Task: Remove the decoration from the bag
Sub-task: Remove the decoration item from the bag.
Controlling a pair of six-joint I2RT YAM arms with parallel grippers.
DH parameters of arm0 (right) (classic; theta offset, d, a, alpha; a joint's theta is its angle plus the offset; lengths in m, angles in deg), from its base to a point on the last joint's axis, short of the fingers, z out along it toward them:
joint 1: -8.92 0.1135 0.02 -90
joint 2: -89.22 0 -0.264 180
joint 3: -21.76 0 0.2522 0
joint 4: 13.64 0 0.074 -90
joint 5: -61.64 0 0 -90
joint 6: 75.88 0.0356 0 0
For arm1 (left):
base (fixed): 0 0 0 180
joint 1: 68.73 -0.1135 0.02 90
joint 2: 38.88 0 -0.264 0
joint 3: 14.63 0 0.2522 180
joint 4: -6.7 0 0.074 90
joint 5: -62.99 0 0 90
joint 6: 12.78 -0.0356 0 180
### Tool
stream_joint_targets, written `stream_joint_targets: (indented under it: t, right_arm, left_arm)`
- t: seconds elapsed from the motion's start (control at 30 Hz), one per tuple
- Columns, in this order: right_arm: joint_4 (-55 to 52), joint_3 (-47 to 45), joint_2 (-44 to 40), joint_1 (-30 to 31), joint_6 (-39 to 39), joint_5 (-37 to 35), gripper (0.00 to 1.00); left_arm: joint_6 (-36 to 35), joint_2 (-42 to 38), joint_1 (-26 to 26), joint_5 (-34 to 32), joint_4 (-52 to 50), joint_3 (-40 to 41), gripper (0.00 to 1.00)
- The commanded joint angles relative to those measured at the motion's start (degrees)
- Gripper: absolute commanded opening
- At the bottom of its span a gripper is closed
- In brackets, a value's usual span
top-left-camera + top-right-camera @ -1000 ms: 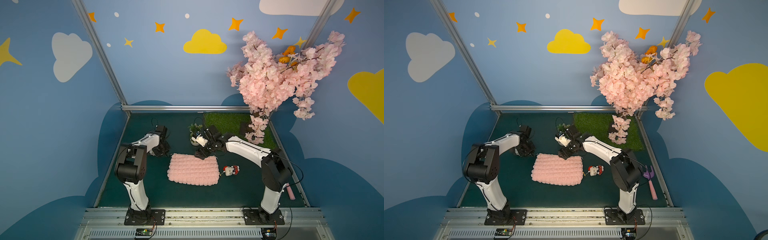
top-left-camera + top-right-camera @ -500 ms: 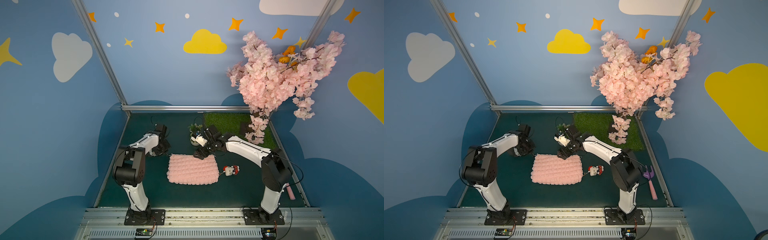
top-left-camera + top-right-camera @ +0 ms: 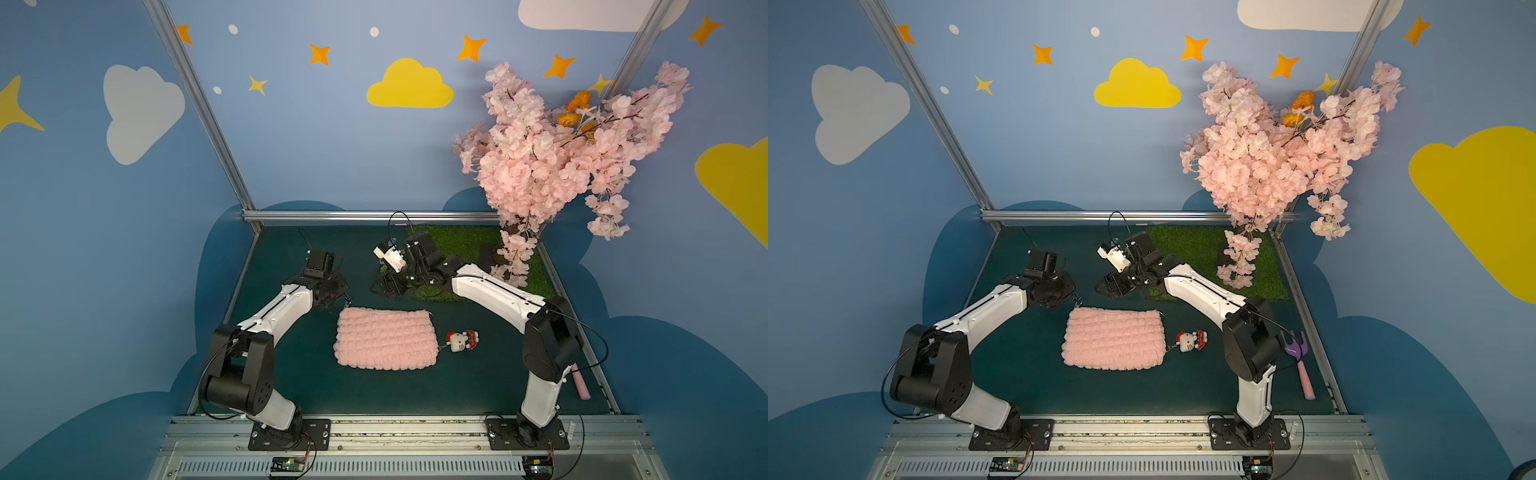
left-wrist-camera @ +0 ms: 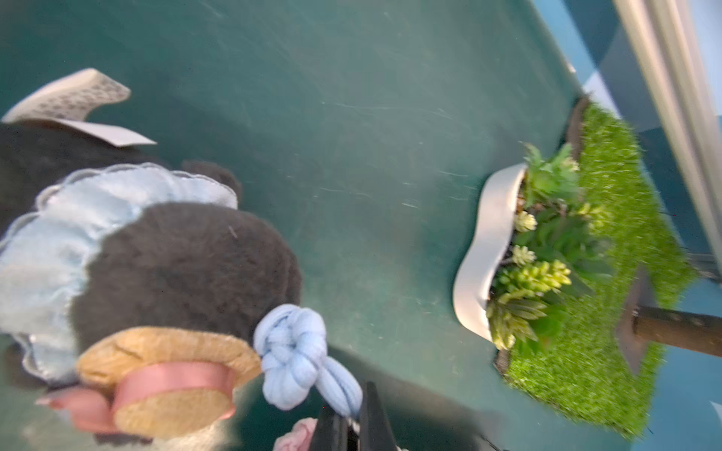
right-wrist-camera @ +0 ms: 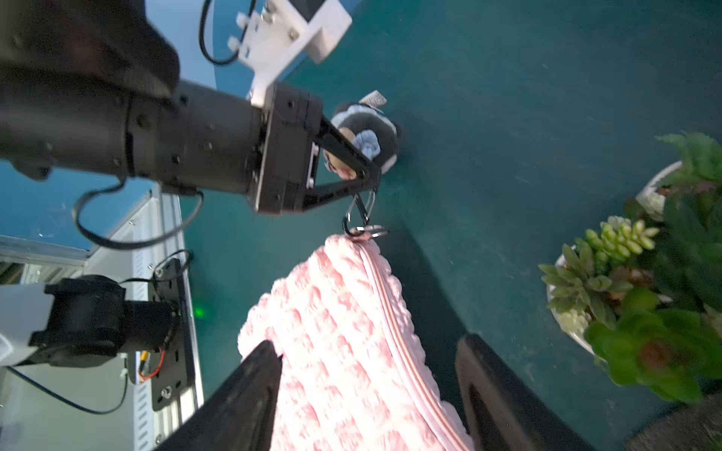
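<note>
Pink puffed fabric marks the bag point(image 3: 384, 338), lying flat mid-table with its long axis running left to right and its zip edge on the far side. The charm point(image 3: 461, 341) lies on the mat just off the bag's right end. Its short chain runs to the near-right corner, and its head is toward the bag. The left claw point(image 5: 370, 177) is at the diagonally opposite far-left corner, clenched on a metal clasp point(image 5: 361, 213) hooked into the ring point(image 5: 371, 232) at the zip's end. That clasp seems to belong to the dark plush point(image 4: 183, 265) lying just beyond it, not to the charm. The right claw point(image 5: 367, 351) is released, with its fingers spread in the air beyond the zip edge, about midway along the far side. From the right claw the charm lies to the right and back toward the arm's base. The right arm is clearly the nearer one, and I judge it better placed to reach the chain's joint, while the left grip could steady the bag.
</note>
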Motion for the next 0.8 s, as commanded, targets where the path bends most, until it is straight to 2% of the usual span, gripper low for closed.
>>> stream_joint_targets:
  t: [0.0, 0.13, 0.27, 0.47, 0.53, 0.77]
  right_arm:
    - [3.6, 1.7, 2.9, 0.4, 5.0, 3.1, 0.72]
    - [7.4, 0.0, 3.8, 0.8, 6.1, 4.5, 0.7]
    - [10.0, -0.4, 5.1, 0.9, 6.0, 5.7, 0.66]
    - [15.4, -3.3, 5.7, 0.8, 3.6, 6.8, 0.59]
    - [16.6, -3.6, 6.2, 0.8, 4.4, 7.2, 0.58]
    - [13.8, -1.4, 7.6, 1.1, 4.3, 5.5, 0.58]
  left_arm:
    - [2.6, -3.2, 0.3, 2.7, 9.6, 3.9, 0.03]
    - [2.8, -5.7, 0.4, 4.9, 18.9, 7.9, 0.02]
    - [-1.3, -7.1, -0.2, 9.1, 25.9, 11.2, 0.02]
    - [-6.5, -8.0, -2.7, 16.9, 26.2, 12.5, 0.02]
    - [-8.1, -8.8, -3.3, 17.6, 26.7, 13.2, 0.02]
    - [-7.7, -8.5, -4.2, 21.4, 32.8, 15.2, 0.02]
